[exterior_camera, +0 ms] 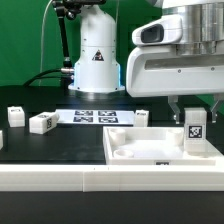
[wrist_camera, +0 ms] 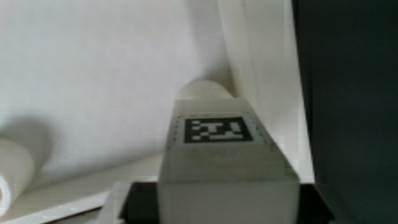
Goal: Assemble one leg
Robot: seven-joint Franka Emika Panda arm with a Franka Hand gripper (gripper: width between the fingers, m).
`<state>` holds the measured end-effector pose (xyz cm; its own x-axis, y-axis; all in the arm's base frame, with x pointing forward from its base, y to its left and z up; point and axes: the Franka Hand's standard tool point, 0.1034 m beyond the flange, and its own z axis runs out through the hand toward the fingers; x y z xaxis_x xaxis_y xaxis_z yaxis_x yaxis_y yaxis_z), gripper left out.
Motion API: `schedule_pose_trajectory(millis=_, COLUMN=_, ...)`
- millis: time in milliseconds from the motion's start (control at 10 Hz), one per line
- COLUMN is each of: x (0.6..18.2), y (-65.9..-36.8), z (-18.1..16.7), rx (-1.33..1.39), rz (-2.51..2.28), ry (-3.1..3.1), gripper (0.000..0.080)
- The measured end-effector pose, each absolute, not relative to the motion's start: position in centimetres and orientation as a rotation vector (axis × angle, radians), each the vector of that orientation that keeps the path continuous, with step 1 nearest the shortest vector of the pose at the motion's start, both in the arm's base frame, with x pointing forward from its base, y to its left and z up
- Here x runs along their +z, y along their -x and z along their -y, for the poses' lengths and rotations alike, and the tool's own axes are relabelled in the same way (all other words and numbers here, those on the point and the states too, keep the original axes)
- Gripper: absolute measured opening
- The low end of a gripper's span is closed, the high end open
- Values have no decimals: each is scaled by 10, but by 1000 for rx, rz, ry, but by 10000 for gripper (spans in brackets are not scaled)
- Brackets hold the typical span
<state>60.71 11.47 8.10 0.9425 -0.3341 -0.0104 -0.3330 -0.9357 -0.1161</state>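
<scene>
A white leg [exterior_camera: 194,131] with a black-and-white tag stands upright in my gripper [exterior_camera: 193,112], over the right inner part of the large white tray-like piece [exterior_camera: 130,152]. The gripper is shut on the leg's upper end. In the wrist view the leg [wrist_camera: 217,140] reaches down to the tray's inner corner beside its raised rim [wrist_camera: 263,70]; I cannot tell whether its tip touches. More loose legs lie on the black table at the exterior view's left, one [exterior_camera: 43,122] nearest the marker board, another [exterior_camera: 15,115] further left.
The marker board [exterior_camera: 95,116] lies flat behind the tray. A white robot base [exterior_camera: 97,55] stands at the back. A further white block [exterior_camera: 144,117] sits right of the marker board. A rounded white peg [wrist_camera: 15,150] shows in the tray in the wrist view.
</scene>
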Motion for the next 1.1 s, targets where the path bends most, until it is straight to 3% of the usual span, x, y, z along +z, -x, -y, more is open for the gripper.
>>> schedule_pose_trajectory(millis=500, x=81, y=-608, z=-112, rx=33, rz=-1045, ry=2829, gripper=292)
schedule_pose_trajectory(millis=600, x=81, y=-608, z=-113, rx=35, rz=-1078, ry=2817, gripper=379)
schedule_pose_trajectory(millis=700, x=81, y=-608, z=-113, rx=31, rz=-1012, ry=2840, gripper=379)
schedule_pose_trajectory(millis=800, x=81, y=-608, z=-115, rx=30, rz=-985, ry=2849, gripper=568)
schedule_pose_trajectory(millis=900, x=82, y=-608, z=-118, rx=26, rz=-914, ry=2872, gripper=624)
schedule_pose_trajectory(millis=1100, x=82, y=-608, z=-118, rx=3, rz=-578, ry=2958, gripper=645)
